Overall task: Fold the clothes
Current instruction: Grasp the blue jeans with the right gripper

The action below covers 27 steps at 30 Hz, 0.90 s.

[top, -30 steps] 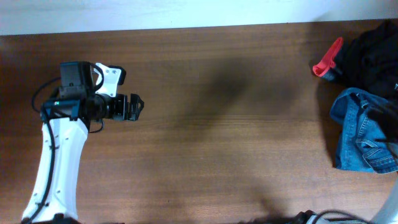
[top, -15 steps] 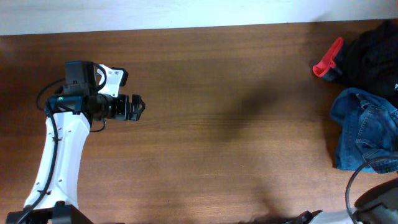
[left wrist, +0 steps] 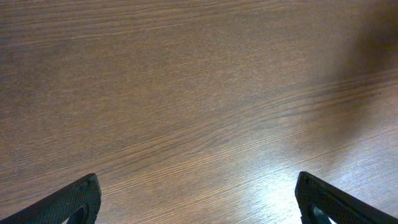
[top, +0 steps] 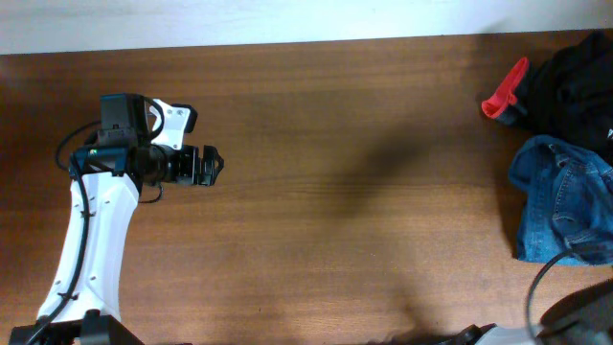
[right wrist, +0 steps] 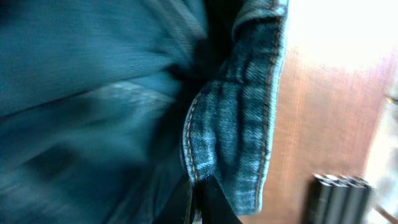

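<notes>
The clothes (top: pixel 563 213), a crumpled pair of blue denim jeans, lie at the table's right edge. Up close, the right wrist view is filled with the jeans (right wrist: pixel 239 124), showing a folded edge with pale stitching. My right gripper (right wrist: pixel 198 188) is shut on that stitched fold, the two dark fingers pinched together with denim between them. From above only a dark part of the right arm (top: pixel 579 316) shows, at the bottom right corner. My left gripper (top: pixel 207 166) hovers far off at the left, open, with its fingertips (left wrist: pixel 79 198) wide apart over bare wood.
A black garment (top: pixel 575 81) is heaped at the back right, right behind the jeans, with a red object (top: pixel 505 91) at its left side. The brown wooden table (top: pixel 364 192) stretches between the arms. Grey metal tubes (right wrist: pixel 339 198) show beside the jeans in the right wrist view.
The right gripper has gone from open to shut on a fold of the jeans. The right arm's dark shape left the jeans' top and now sits at the bottom right. The left arm shifted slightly.
</notes>
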Each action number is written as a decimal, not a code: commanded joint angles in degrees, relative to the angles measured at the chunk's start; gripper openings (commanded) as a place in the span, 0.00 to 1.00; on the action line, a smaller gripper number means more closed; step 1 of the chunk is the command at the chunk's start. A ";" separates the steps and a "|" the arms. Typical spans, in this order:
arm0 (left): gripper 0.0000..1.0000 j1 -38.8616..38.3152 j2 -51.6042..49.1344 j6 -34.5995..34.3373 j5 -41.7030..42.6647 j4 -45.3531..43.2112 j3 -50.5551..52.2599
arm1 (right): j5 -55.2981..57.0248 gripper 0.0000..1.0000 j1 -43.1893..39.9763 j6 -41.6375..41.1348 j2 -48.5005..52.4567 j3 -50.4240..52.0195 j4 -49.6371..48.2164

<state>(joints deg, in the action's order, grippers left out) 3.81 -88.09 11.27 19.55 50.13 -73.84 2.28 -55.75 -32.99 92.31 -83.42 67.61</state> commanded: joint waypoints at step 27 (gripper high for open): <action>0.99 -0.17 -0.46 -0.31 0.81 0.00 -1.05 | -16.74 0.86 -15.41 25.44 -2.86 17.16 -7.69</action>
<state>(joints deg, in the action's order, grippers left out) 3.81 -88.09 11.27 19.55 50.11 -73.84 -10.15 -67.96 -10.35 89.65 -66.52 60.03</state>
